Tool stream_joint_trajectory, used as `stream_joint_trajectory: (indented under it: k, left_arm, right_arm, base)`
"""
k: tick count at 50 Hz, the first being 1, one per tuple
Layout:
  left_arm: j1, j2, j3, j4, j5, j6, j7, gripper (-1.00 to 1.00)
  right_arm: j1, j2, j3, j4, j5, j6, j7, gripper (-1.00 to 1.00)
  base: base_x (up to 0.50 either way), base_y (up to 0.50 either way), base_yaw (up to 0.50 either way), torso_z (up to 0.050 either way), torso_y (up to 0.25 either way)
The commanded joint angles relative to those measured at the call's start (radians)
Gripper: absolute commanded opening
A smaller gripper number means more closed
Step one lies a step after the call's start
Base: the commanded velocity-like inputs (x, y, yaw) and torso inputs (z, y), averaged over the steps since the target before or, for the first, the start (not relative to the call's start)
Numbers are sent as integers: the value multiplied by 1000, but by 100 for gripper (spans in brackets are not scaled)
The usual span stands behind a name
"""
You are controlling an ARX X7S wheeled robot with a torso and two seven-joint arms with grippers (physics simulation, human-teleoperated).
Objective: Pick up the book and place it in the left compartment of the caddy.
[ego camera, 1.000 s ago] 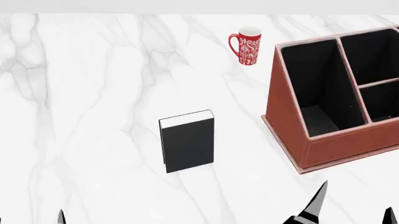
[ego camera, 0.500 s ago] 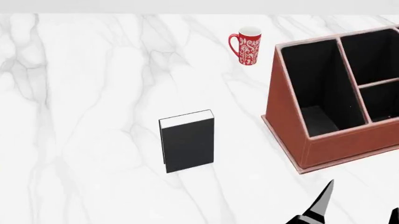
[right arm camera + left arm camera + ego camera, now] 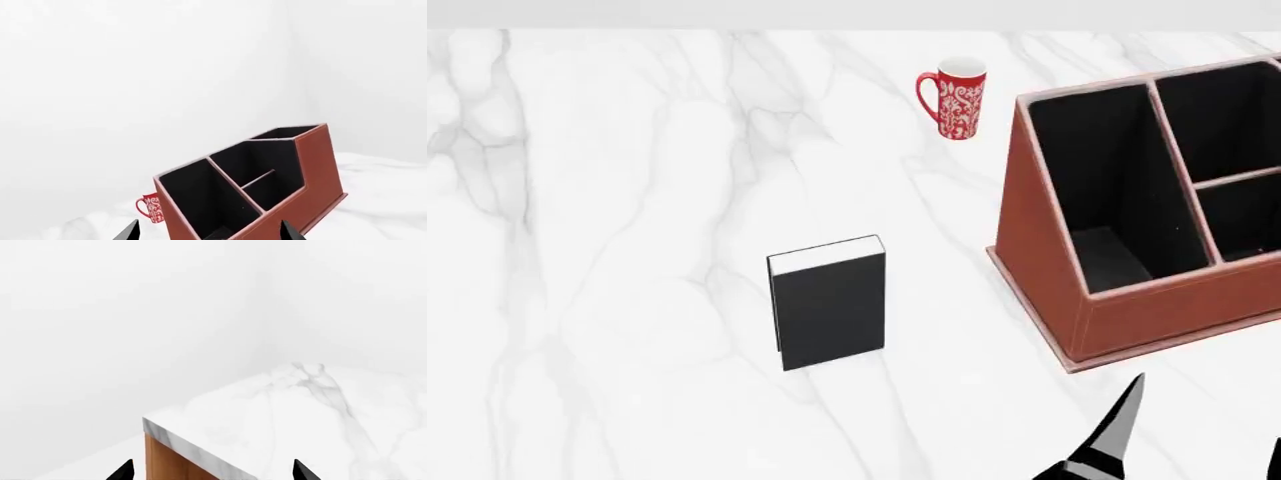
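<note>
The black book (image 3: 827,308) stands upright on the white marble table (image 3: 627,250), its white page edge on top. The reddish-brown caddy (image 3: 1034,230) stands to its right, and the long left compartment (image 3: 1108,190) is empty. My right gripper (image 3: 1201,432) is open and empty at the bottom right, in front of the caddy and well right of the book. In the right wrist view it (image 3: 208,232) faces the caddy (image 3: 313,165) and that compartment (image 3: 200,195). My left gripper (image 3: 213,472) is open and empty by a table corner, out of the head view.
A red white-patterned mug (image 3: 954,97) stands behind the book, left of the caddy; it also shows in the right wrist view (image 3: 152,207). The left wrist view shows the table's marble corner (image 3: 200,450) with a brown wooden side (image 3: 163,462).
In the head view my right gripper's fingertip has shifted a little right. The left fingertip seen a second ago at the bottom left has left the view. The book and caddy have not moved.
</note>
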Motion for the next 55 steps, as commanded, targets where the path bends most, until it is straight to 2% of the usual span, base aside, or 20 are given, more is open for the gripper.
stream_joint_trajectory:
  k: [1, 10, 14, 42, 51, 55]
  left_arm:
    - [-6, -19, 17, 11, -9, -31, -11, 100]
    - [-7, -27, 26, 10, -11, -24, -21, 100]
    - [-6, -30, 31, 10, -7, -16, -25, 100]
    - [-20, -58, 53, 1, -39, -35, -36, 100]
    - [-20, -61, 60, -1, -26, -25, -48, 100]
    - [-18, -63, 62, -2, -25, -23, -53, 100]
  right_arm:
    - [-40, 26, -12, -170, 8, 18, 24, 100]
    - [-77, 52, -23, -324, 8, 29, 39, 100]
    - [-78, 53, -26, -311, 7, 15, 35, 100]
    - [-71, 64, -52, -262, -23, -10, 52, 100]
    - [-82, 70, -46, -253, 29, -44, 35, 100]
    - [-82, 73, -44, -254, 41, -43, 38, 100]
  base:
    - [0, 0, 0, 0, 0]
    - [0, 0, 0, 0, 0]
    - [0, 0, 0, 16, 0]
    - [0, 0, 0, 50, 0]
    - [0, -10, 0, 0, 0]
    - [-97, -420, 0, 0, 0]
